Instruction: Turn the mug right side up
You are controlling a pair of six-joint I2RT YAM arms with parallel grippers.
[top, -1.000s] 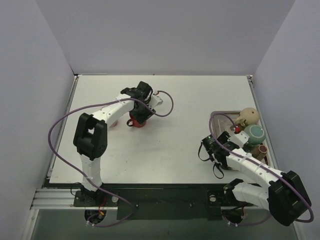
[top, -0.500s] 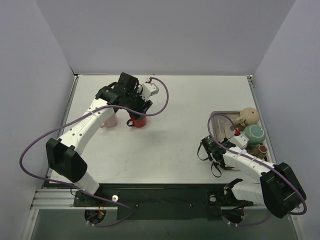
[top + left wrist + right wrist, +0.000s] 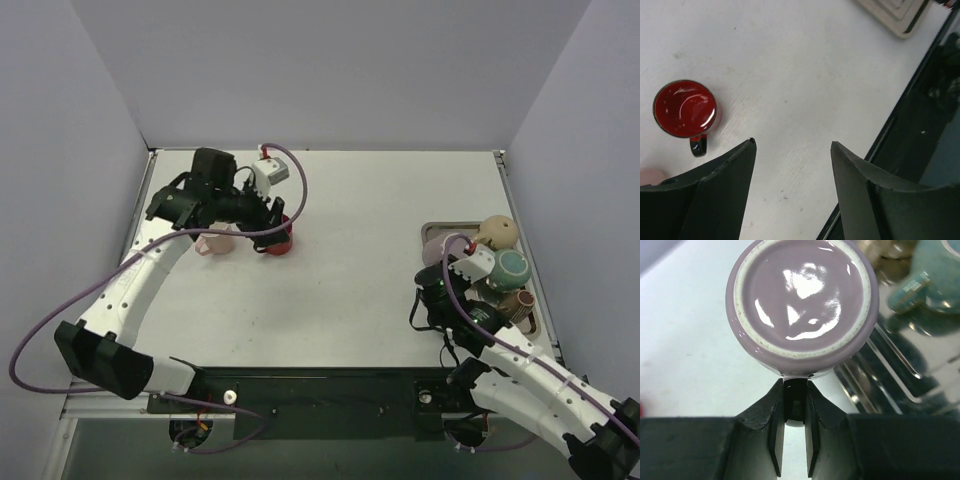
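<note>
A lilac mug [image 3: 802, 305] hangs upside down, its base facing the right wrist camera. My right gripper [image 3: 795, 390] is shut on its handle, which sits pinched between the two fingers. From above, the lilac mug [image 3: 437, 250] is at the left edge of the metal tray [image 3: 428, 228], just ahead of the right gripper [image 3: 440, 274]. My left gripper [image 3: 792, 145] stands open with nothing between its fingers, raised over bare table. In the top view the left gripper [image 3: 268, 212] is at the back left.
A red mug [image 3: 277, 240] stands upright below the left gripper, its red inside [image 3: 685, 107] showing, with a pink mug [image 3: 214, 241] beside it. The tray holds a teal mug [image 3: 510, 266], a beige one [image 3: 497, 232] and a brown one [image 3: 520, 301].
The left arm has drawn back left from the red mug and its jaws have widened. The right gripper has shut on the lilac mug's handle, and the mug now shows over the left part of the tray.
</note>
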